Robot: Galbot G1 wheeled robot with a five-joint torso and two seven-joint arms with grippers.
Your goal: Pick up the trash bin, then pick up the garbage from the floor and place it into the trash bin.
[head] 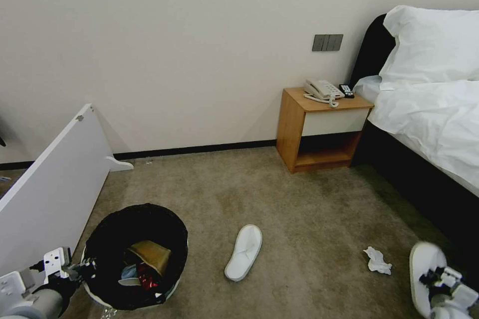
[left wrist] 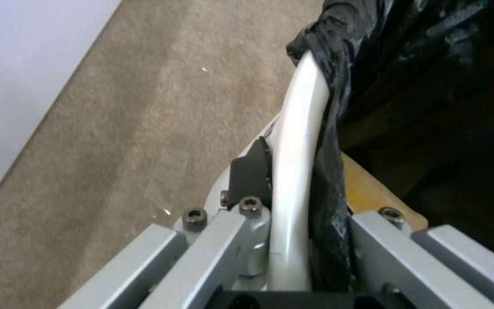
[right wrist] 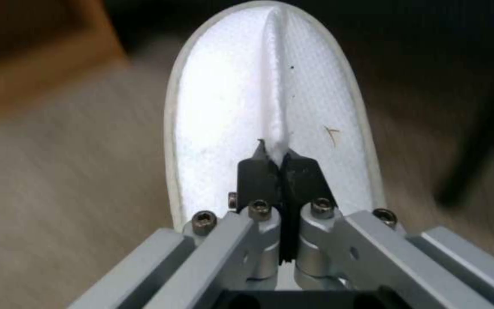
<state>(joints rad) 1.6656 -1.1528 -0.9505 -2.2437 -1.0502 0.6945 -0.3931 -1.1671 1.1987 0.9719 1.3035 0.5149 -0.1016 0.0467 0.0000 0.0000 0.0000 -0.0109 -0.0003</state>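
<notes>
The trash bin (head: 107,239), white with a black bag over its rim, hangs at the lower left above the floor (head: 309,219). My left gripper (head: 80,270) is shut on its near rim; the left wrist view shows the white rim (left wrist: 296,141) and bag pinched in the left gripper (left wrist: 296,201). Inside the bin lie a tan box (head: 152,255), a red packet (head: 144,277) and a blue mask (head: 128,272). My right gripper (head: 433,279) is shut on a white slipper (head: 423,264); its pads pinch the slipper's (right wrist: 230,107) upper seam in the right gripper (right wrist: 281,161). A second slipper (head: 244,251) and a white tissue (head: 377,260) lie on the carpet.
A white board (head: 50,184) leans at the left beside the bin. A wooden nightstand (head: 319,129) with a phone stands against the wall. The bed (head: 429,124) with its dark base runs along the right. Open carpet lies between the bin and the bed.
</notes>
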